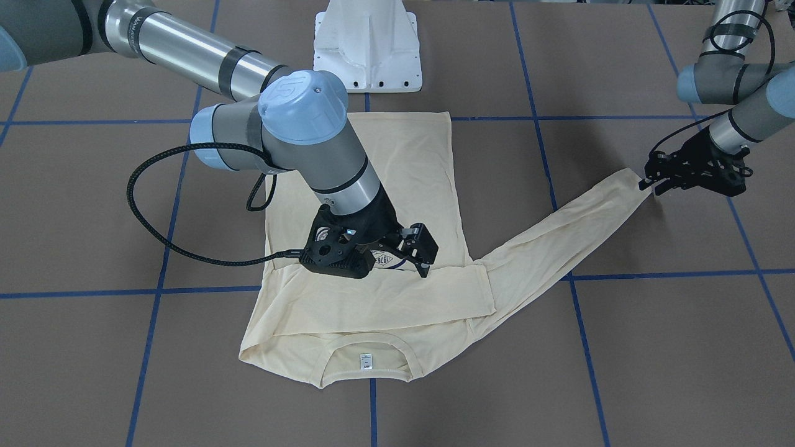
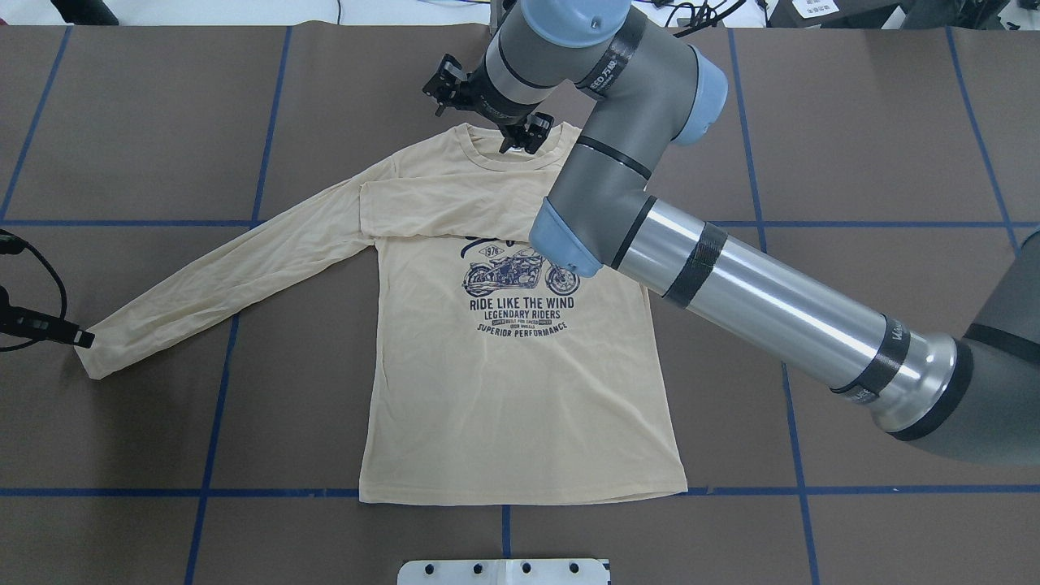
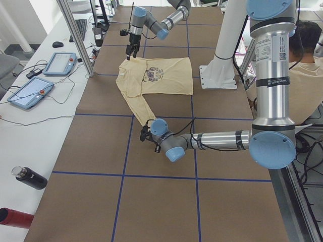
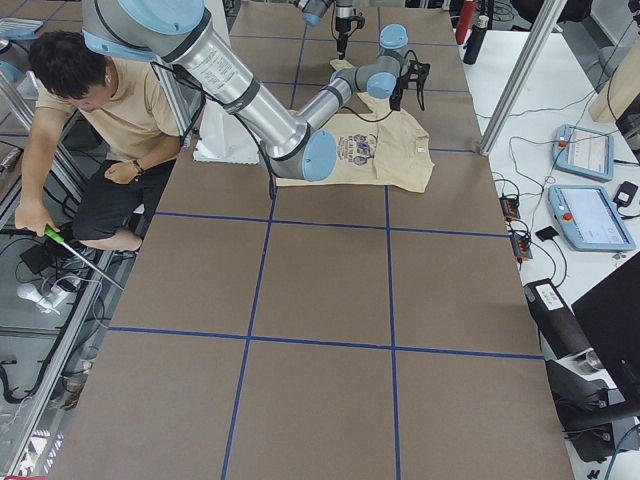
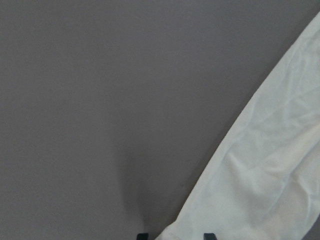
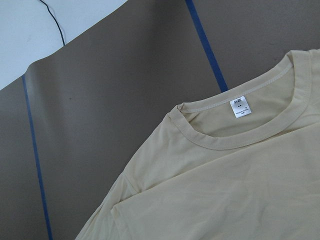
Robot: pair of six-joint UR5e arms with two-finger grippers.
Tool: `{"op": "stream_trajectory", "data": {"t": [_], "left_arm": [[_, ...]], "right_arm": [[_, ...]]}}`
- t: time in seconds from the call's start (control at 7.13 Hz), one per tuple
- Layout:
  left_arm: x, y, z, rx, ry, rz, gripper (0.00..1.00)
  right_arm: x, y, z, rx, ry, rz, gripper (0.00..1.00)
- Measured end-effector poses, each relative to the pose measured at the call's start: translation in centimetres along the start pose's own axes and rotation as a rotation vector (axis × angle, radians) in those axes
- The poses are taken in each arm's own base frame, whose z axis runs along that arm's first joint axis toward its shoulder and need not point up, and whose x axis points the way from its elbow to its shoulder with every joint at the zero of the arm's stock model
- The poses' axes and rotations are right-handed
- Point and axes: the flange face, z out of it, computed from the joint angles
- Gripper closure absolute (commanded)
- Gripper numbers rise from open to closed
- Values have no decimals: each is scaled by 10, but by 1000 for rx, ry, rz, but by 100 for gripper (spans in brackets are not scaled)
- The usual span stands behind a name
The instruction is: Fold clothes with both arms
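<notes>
The pale cream-yellow shirt [image 2: 504,390] lies flat with its motorcycle print up and its collar and white neck label [image 6: 240,107] at the far edge. One sleeve [image 2: 439,211] is folded across the chest. The other sleeve [image 2: 219,284] stretches out toward my left side. My left gripper [image 1: 649,185] sits low at that sleeve's cuff [image 5: 260,190], its fingertips [image 5: 142,235] apart with the cuff edge between them. My right gripper [image 1: 417,254] hovers open above the folded sleeve near the collar and holds nothing.
The white pedestal base [image 1: 367,46] stands just behind the shirt's hem. Blue tape lines cross the brown table [image 2: 853,122]. A person [image 4: 90,110] sits beside the robot. Tablets [image 3: 30,93] and bottles [image 3: 30,176] lie on the side bench.
</notes>
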Motion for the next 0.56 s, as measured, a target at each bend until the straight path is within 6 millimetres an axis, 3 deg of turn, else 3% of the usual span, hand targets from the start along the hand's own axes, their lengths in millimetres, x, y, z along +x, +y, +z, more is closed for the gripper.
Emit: {"op": "stream_trajectory", "data": {"t": [0.14, 0.28, 0.42, 0.56], "left_arm": [[-1, -1, 1, -1, -1, -1, 55], [-1, -1, 2, -3, -1, -2, 65], [-1, -1, 3, -5, -1, -1, 97], [-1, -1, 4, -7, -1, 0, 100]], "right_arm": [[1, 0, 0, 0, 1, 0, 0], [2, 0, 1, 1, 2, 1, 0], [3, 0, 1, 1, 3, 1, 0], [3, 0, 1, 0, 3, 1, 0]]}}
